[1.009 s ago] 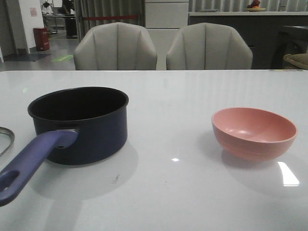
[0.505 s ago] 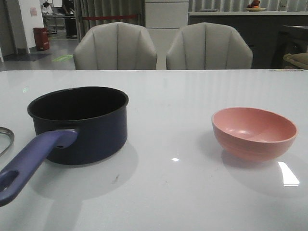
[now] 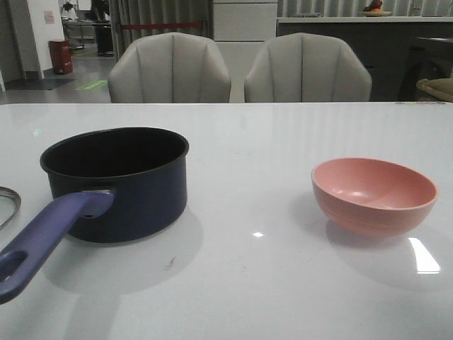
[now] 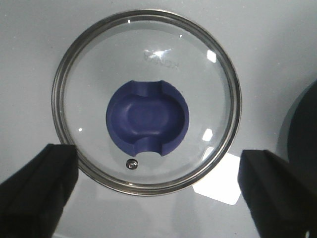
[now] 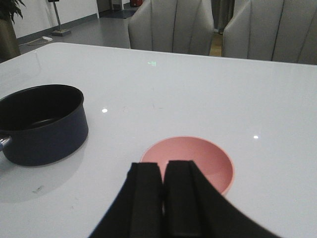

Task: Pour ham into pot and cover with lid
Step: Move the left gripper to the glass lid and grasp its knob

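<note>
The dark navy pot point(image 3: 117, 180) stands on the left of the white table, its purplish-blue handle point(image 3: 46, 241) pointing toward me; it also shows in the right wrist view point(image 5: 42, 124). The glass lid point(image 4: 146, 101) with its blue knob point(image 4: 147, 117) lies flat on the table; only its rim point(image 3: 6, 205) shows in the front view. My left gripper point(image 4: 157, 188) is open above the lid, fingers wide on either side. My right gripper point(image 5: 162, 168) is shut and empty, just short of the salmon-pink bowl point(image 5: 198, 161). No ham is visible; the bowl's near inside is hidden.
The pink bowl point(image 3: 374, 195) sits on the right of the table point(image 3: 248, 149). Two grey chairs point(image 3: 170, 71) stand behind the far edge. Neither arm shows in the front view.
</note>
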`<action>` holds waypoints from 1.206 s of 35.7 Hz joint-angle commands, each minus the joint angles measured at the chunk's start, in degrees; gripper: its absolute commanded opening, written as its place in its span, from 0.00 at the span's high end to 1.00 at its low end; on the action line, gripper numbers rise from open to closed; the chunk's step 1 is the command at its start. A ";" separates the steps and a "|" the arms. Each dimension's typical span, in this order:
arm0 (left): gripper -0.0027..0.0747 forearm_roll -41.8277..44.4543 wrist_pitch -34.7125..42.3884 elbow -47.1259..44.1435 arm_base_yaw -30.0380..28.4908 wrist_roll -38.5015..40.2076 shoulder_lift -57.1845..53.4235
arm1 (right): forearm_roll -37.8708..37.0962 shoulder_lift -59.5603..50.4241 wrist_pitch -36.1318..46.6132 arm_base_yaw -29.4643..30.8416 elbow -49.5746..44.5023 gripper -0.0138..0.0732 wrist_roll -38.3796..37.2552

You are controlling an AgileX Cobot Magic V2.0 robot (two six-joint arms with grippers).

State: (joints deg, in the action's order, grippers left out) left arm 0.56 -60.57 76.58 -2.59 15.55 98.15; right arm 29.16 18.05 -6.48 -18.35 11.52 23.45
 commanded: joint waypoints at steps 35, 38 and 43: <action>0.52 2.63 5.34 3.58 -0.01 -0.25 11.11 | 0.21 0.36 4.04 0.00 1.62 0.66 0.66; 0.57 2.63 5.37 3.58 -0.01 -0.25 11.11 | 0.21 0.36 4.04 0.00 1.62 0.66 0.66; 0.59 2.99 4.08 5.03 -0.01 -0.25 11.11 | 0.21 0.36 4.04 0.00 1.62 0.66 0.66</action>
State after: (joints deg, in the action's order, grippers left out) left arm 3.28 -56.85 78.98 -2.59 15.11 111.69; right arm 29.16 18.05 -6.48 -18.35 11.52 23.45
